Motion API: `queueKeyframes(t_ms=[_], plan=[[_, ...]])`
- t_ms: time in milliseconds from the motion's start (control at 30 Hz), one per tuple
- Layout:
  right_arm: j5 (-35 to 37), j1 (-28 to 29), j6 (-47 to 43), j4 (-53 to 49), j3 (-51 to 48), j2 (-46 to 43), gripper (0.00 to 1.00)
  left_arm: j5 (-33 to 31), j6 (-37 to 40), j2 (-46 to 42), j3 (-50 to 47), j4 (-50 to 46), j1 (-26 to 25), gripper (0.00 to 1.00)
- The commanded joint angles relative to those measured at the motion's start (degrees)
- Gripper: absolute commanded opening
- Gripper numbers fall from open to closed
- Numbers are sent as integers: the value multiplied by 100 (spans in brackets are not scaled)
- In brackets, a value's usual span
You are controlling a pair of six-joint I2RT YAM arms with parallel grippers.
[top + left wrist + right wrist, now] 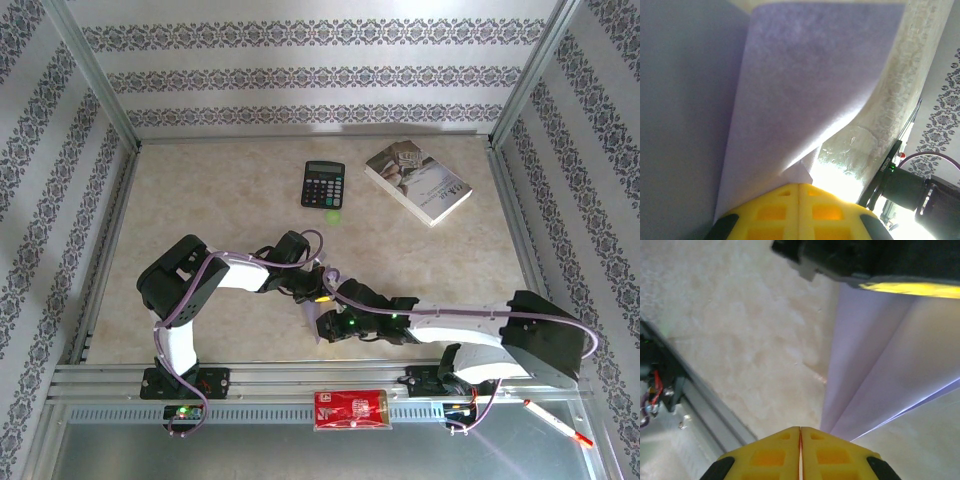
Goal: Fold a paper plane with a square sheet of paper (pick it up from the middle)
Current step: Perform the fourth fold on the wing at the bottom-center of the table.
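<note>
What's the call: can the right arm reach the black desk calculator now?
Probably not yet. The right hand is empty beside the pale lilac paper sheet, which the left hand pinches. The table toward the black desk calculator looks bare, so moving the left hand aside should free the way.

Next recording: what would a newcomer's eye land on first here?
At the near middle of the table, the left claw is pinched shut on a creased lilac sheet of paper, the right claw empty beside it. Farther back lie a black calculator, a small green disc and a white-covered book.
</note>
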Motion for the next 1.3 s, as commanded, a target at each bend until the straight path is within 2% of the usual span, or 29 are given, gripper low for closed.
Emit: queueKeyframes(t_ms=[0, 300, 633, 967, 1267], plan=[[215, -78, -149, 89, 317, 344, 9, -760, 89, 411, -216, -898, 73, 0], [114, -115, -102, 212, 282, 917, 8, -732, 107, 417, -172, -946, 73, 0], [277, 141, 304, 109, -404, 633, 8, -795, 42, 262, -194, -982, 81, 0], [304, -334, 69, -260, -597, 137, 8, -873, -65, -10, -280, -990, 107, 0], [-60, -643, -307, -416, -553, 75, 8, -1055, -180, -171, -380, -922, 135, 0]])
